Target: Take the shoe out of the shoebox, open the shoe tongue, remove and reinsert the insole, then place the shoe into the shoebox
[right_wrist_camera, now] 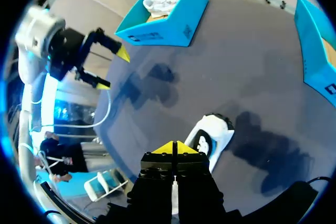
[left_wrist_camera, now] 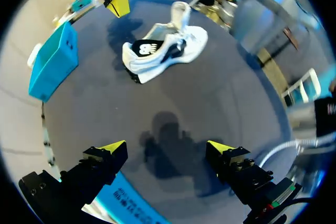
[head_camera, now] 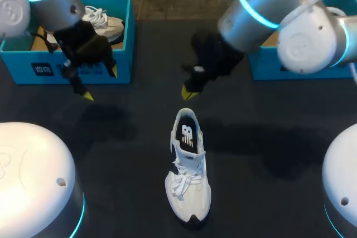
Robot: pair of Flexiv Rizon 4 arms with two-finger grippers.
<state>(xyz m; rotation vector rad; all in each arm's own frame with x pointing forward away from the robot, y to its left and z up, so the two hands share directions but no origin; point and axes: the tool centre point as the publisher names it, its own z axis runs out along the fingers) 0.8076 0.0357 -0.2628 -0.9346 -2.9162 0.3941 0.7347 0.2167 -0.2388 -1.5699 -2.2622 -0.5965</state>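
Cradling one white shoe (head_camera: 106,23), shoebox (head_camera: 22,62) sits near wide left gripper (head_camera: 100,83) (right gripper (head_camera: 188,93) closed).

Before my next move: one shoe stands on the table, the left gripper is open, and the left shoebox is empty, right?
No: the left shoebox holds a second white shoe, as the head view shows. The rest is right: one shoe stands on the table and the left gripper is open.
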